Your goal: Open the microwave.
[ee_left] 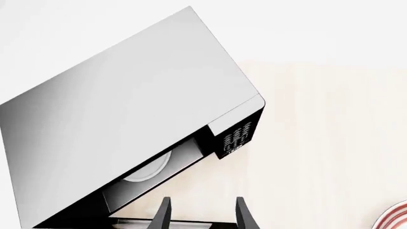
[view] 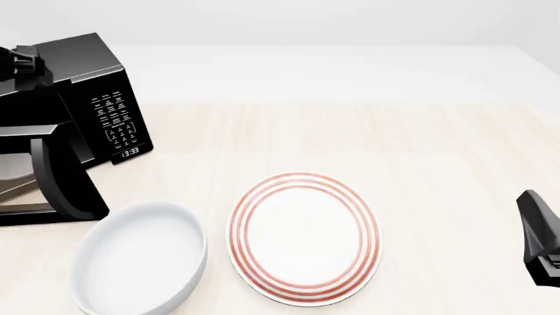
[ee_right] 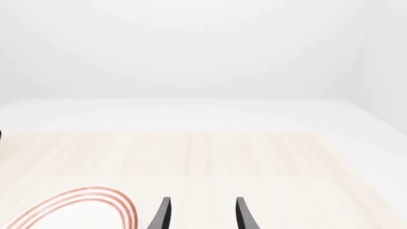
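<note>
The microwave (view: 83, 98) stands at the far left of the light wood-grain table (view: 420, 151), a glossy black box with its white-lettered keypad (view: 117, 119) and a small clock display (view: 128, 152) turned toward the table's middle. Its door (view: 52, 177) is swung open toward the near edge; in the left wrist view the cavity is exposed, with the pale round turntable (ee_left: 147, 171) visible inside. The left gripper (ee_left: 202, 213) hangs just in front of the open cavity — fingers spread apart, holding nothing. The left arm (view: 22, 62) shows in the front view at the microwave's top left corner. The right gripper (ee_right: 202, 213) sits low at the table's right side, well apart from the microwave, fingers likewise spread and empty. Near the front edge lie a plain white bowl (view: 138, 262) and, just beside it to the right, a white plate with red rim rings (view: 305, 237) — whether they touch cannot be told.
</note>
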You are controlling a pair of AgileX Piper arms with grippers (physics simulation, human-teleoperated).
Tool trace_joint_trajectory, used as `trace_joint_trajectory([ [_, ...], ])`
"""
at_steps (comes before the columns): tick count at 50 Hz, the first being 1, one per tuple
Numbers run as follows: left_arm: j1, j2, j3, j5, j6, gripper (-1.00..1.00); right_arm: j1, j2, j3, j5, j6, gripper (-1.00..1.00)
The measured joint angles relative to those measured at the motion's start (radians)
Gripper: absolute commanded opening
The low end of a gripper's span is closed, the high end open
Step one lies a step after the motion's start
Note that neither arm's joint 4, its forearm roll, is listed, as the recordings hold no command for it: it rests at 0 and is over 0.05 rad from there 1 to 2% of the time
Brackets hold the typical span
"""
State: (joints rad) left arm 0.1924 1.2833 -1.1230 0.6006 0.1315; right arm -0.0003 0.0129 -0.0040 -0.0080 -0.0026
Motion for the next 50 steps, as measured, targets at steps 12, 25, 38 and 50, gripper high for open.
trace_joint_trajectory([
  [12, 0.009, 0.037, 0.015, -0.028, -0.005, 1.0, 0.0, 0.0, 0.0, 0.0, 0.0, 1.0],
  [25, 0.023, 0.08, 0.029, -0.062, -0.009, 1.0, 0.0, 0.0, 0.0, 0.0, 0.0, 1.0],
  [38, 0.042, 0.117, 0.051, -0.101, -0.006, 1.0, 0.0, 0.0, 0.0, 0.0, 0.0, 1.0],
  [50, 0.047, 0.147, 0.063, -0.127, -0.009, 1.0, 0.0, 0.0, 0.0, 0.0, 0.0, 1.0],
])
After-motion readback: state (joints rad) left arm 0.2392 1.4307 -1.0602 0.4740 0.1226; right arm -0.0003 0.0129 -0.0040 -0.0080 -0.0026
